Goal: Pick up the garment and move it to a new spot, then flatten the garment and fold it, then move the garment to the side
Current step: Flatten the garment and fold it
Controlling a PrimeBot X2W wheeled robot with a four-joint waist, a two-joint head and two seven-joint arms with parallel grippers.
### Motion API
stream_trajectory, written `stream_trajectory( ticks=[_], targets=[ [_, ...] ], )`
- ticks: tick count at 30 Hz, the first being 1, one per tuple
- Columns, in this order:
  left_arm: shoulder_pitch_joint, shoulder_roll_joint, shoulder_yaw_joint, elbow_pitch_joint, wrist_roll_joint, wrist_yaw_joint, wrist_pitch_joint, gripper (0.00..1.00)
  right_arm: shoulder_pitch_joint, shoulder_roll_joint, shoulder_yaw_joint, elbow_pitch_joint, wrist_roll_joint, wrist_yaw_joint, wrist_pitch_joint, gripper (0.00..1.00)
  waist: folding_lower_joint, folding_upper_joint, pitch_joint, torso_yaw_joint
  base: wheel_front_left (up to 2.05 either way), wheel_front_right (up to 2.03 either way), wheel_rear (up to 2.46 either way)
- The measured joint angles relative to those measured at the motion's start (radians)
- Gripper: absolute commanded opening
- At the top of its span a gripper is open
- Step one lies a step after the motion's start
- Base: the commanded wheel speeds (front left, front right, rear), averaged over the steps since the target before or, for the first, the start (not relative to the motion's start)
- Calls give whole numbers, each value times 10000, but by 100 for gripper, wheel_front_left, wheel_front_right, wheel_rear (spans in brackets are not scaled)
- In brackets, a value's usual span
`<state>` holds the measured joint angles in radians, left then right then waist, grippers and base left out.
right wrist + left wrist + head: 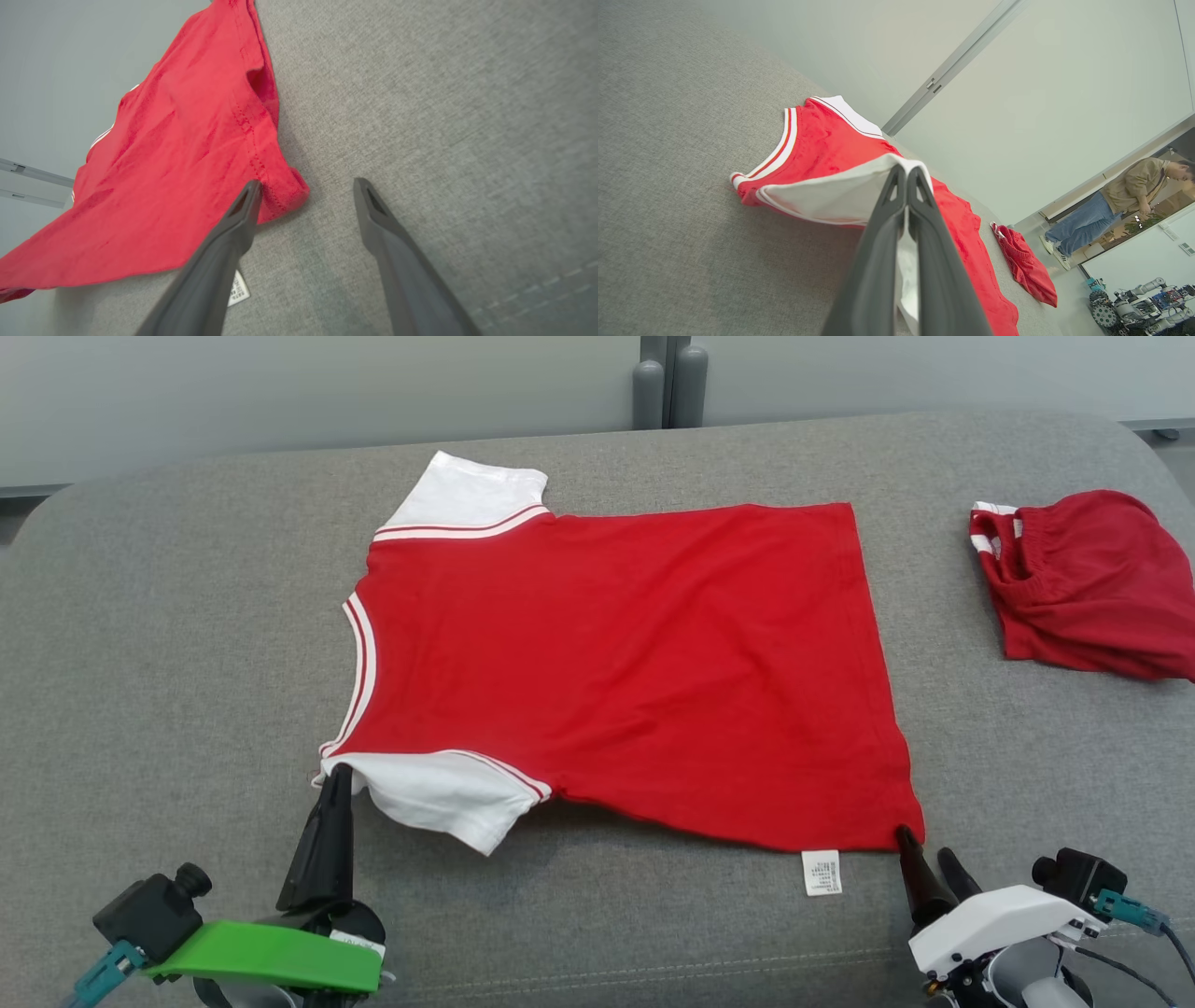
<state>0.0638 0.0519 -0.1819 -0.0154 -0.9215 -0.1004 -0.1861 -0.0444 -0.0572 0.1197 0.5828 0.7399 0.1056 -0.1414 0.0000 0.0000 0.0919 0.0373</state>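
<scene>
At the left, the left gripper (334,782) has its two dark fingers pressed together on the white near sleeve (448,798) of the red short-sleeved shirt with white sleeves and striped trim (616,672). The left wrist view shows white cloth pinched between them. The shirt lies spread flat across the middle of the grey woven upholstered surface (168,616). Its collar points to the surface's left edge, its hem to the right, and its near side lies close to the front edge. A small white care label (822,873) sticks out from under the near hem.

At the near hem corner, the right gripper (924,845) stands with its fingers apart. One tip touches the red corner and the other rests on bare grey cloth.

The step looks like taking the near edge for a fold. The right fingers should slide further over the corner and close on both layers, clear of the label. Then both arms should rise level together, keeping the edge taut so the sleeve does not droop.

A crumpled red garment with a white-striped band (1088,583) lies near the right edge, well apart.
</scene>
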Motion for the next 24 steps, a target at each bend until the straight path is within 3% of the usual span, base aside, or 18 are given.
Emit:
stream_trajectory(
  ticks=[3, 7, 9, 10, 20, 24],
  targets=[
    [89, 2, -15, -25, 0, 35, 4, 0, -123, -4, 107, 132, 8, 31, 15, 99, 0, 0, 2, -4, 0, 0, 0],
    [154, 4, -59, -75, 0, 36, 21, 0, -226, -2, 261, 326, 94, 86, 31, 64, 0, 0, 9, -19, 0, 0, 0],
    [170, 10, -75, -127, 0, 38, 65, 0, -291, -2, 339, 420, 98, 86, 36, 57, 0, 0, 17, -25, 0, 0, 0],
    [179, 12, -84, -151, 0, 42, 67, 0, -316, -2, 380, 453, 98, 88, 71, 46, 0, 0, 23, -27, 0, 0, 0],
    [190, 40, -67, -274, 0, 138, 94, 0, -717, 2, 570, 857, 374, 174, 69, 30, 0, 0, 97, -40, 0, 0, 0],
    [190, 42, -65, -295, 0, 142, 96, 0, -881, 4, 589, 1003, 462, 176, 58, 0, 0, 0, 125, -62, 0, 0, 0]
  ],
)
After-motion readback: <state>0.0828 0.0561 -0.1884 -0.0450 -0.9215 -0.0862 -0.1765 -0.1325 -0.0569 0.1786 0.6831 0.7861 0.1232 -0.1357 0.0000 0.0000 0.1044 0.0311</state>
